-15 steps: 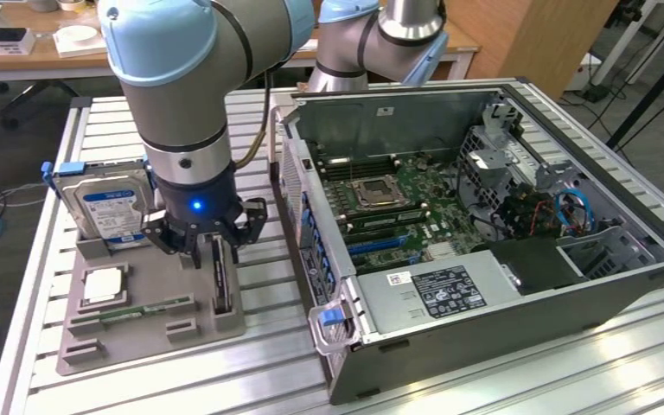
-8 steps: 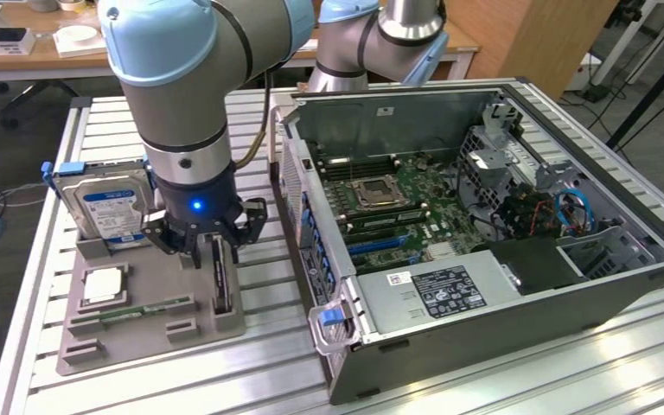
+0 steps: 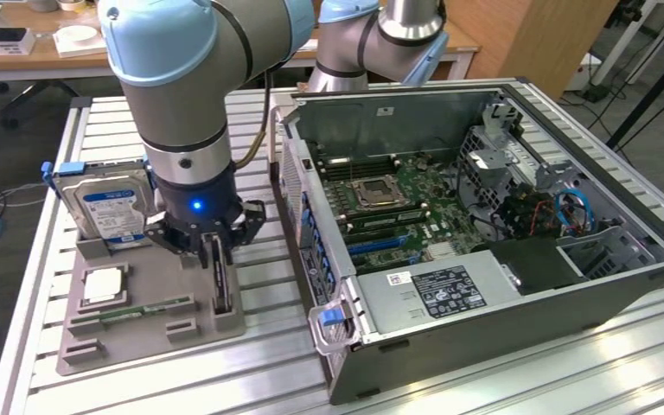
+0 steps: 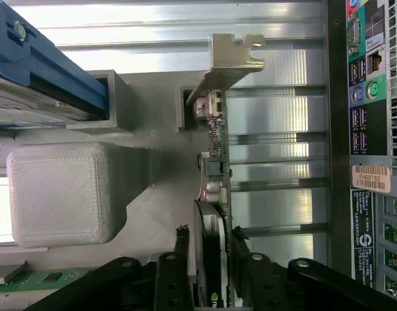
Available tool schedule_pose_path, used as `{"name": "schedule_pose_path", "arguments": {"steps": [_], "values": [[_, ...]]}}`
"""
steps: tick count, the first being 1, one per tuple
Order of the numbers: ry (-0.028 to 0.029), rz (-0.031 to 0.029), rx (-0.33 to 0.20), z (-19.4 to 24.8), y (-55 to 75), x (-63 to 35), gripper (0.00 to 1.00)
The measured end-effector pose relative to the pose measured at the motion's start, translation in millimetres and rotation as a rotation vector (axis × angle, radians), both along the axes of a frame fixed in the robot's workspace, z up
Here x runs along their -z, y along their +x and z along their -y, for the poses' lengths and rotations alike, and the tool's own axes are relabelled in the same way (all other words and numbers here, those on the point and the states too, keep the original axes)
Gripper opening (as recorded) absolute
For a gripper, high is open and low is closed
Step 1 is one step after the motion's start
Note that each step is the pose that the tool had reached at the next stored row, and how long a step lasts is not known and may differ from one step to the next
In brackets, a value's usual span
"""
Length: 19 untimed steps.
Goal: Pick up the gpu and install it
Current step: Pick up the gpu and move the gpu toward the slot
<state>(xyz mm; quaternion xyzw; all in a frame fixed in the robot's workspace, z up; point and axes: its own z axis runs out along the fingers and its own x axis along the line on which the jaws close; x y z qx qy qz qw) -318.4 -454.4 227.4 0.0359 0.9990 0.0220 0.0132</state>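
One arm [image 3: 182, 78], pale blue and grey, round-jointed, reaches down over one worktop [image 3: 539, 380] of ribbed aluminium slats. One tool [image 3: 219, 251], black, two fingers. One gpu [image 3: 221, 290]: a thin, dark card standing on edge in a slot of the holder, blade-like in the exterior view. In the wrist view it shows a green board edge, small silver components, a black shroud and one bent metal end bracket [image 4: 231, 55]. The tool's fingers [image 4: 182, 259] straddle the card, one on each face, set fairly narrow. A thin gap shows beside one finger, so the card is flanked rather than clamped, and it sits seated in its slot. One holder [image 3: 136, 333]: grey, matte, layered printed plastic with blocky raised pockets. In the exterior view it lies at 9 o'clock from the case. On it, counted from the tool: one hard drive [image 3: 107, 207] at 10 o'clock, silver with a blue label, upright; one square processor chip [image 3: 101, 284] at 8 o'clock, flat, metal-capped; one slim green memory stick [image 3: 148, 309] between 7 and 8 o'clock, standing on its long edge. One computer case [image 3: 517, 303], dark sheet metal, side open, showing one green motherboard [image 3: 407, 203].
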Motion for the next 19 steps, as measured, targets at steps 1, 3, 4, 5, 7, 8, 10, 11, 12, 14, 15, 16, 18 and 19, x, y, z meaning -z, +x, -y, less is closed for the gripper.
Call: {"name": "schedule_pose_path", "arguments": {"steps": [1,3,4,5,7,8,10,11,12,14,15,16,18,19], "values": [[0.0000,0.0000,0.000,0.0,0.0,0.0,0.39],[0.0000,0.0000,0.000,0.0,0.0,0.0,0.33],[0.0000,0.0000,0.000,0.0,0.0,0.0,0.33],[0.0000,0.0000,0.000,0.0,0.0,0.0,0.31],[-0.0001,-0.0001,0.000,0.0,0.0,0.0,0.31],[0.0000,0.0000,0.000,0.0,0.0,0.0,0.26],[0.0000,0.0000,0.000,0.0,0.0,0.0,0.26],[0.0000,0.0000,0.000,0.0,0.0,0.0,0.26],[0.0000,0.0000,0.000,0.0,0.0,0.0,0.26],[-0.0001,0.0000,0.000,0.0,0.0,0.0,0.26],[0.0000,0.0000,0.000,0.0,0.0,0.0,0.26],[0.0000,0.0000,0.000,0.0,0.0,0.0,0.26],[0.0000,0.0000,0.000,0.0,0.0,0.0,0.26],[0.0000,0.0000,0.000,0.0,0.0,0.0,0.26]]}}
